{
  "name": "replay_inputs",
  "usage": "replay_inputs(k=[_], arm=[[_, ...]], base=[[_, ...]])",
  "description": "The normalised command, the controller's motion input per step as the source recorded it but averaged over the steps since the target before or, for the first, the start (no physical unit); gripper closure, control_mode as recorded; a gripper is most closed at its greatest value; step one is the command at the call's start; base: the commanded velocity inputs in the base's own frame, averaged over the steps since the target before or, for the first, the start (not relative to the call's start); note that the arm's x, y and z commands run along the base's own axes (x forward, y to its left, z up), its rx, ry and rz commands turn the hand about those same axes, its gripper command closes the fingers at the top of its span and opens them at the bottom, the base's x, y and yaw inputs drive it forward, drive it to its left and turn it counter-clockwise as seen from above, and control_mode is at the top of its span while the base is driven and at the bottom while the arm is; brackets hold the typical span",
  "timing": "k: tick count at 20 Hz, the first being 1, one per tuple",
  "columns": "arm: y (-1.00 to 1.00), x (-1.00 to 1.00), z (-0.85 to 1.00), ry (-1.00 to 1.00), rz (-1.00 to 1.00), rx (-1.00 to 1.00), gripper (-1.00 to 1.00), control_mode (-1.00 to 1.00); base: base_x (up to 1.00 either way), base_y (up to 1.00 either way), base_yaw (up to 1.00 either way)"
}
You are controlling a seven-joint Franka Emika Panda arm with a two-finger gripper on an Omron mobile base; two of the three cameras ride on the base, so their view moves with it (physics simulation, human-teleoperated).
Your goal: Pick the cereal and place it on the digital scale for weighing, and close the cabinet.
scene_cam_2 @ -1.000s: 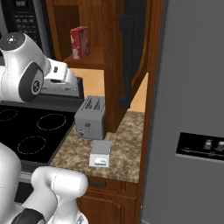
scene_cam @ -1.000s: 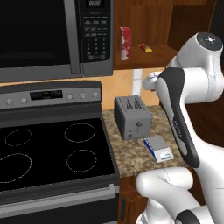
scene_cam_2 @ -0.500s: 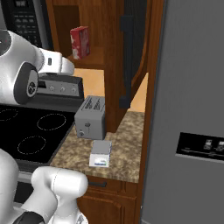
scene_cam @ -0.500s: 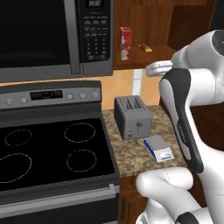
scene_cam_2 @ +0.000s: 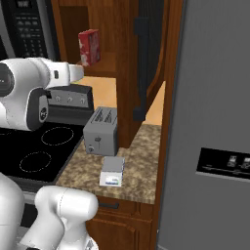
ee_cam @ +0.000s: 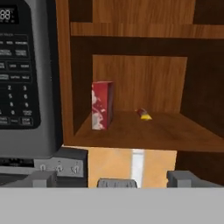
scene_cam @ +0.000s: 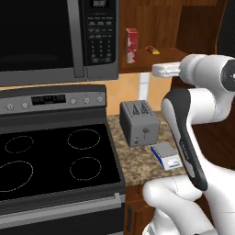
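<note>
Jaws are spread wide with nothing between them; in the hand view the gripper [ee_cam: 111, 178] has its tips poking up at the bottom, aimed straight into the open cabinet [ee_cam: 131, 30]. Cereal [ee_cam: 102, 105] stands upright on the lower shelf, over toward the microwave [ee_cam: 24, 78] side, well apart from the gripper. A tiny yellow-and-red thing [ee_cam: 144, 114] lies further along the same shelf, can't tell what it is. Looks to me like the approach step, nothing picked yet. Next move probably needs the hand to shift toward the box and push in so the fingers end up either side of it, without clipping the shelf edge. Scale [scene_cam: 166, 155] sits flat on the counter [scene_cam: 137, 158] just beside the toaster [scene_cam: 138, 122], so that's the drop spot. Door [scene_cam_2: 149, 58] hangs open, seen edge-on from the right base view, and its handle is easy to make out. Gripper itself is plainly visible in both base views.
</note>
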Motion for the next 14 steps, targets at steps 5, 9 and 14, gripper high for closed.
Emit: replay_inputs(k=[5,9,14], arm=[[0.00,0.00,0.58,-0.10,0.00,0.00,-1.00,-1.00],[0.00,0.00,0.54,-0.01,0.00,0.00,-1.00,-1.00],[0.00,0.37,0.05,0.07,0.00,0.00,-1.00,-1.00]], base=[[0.00,0.00,0.00],[0.00,0.00,0.00],[0.00,0.00,0.00]])
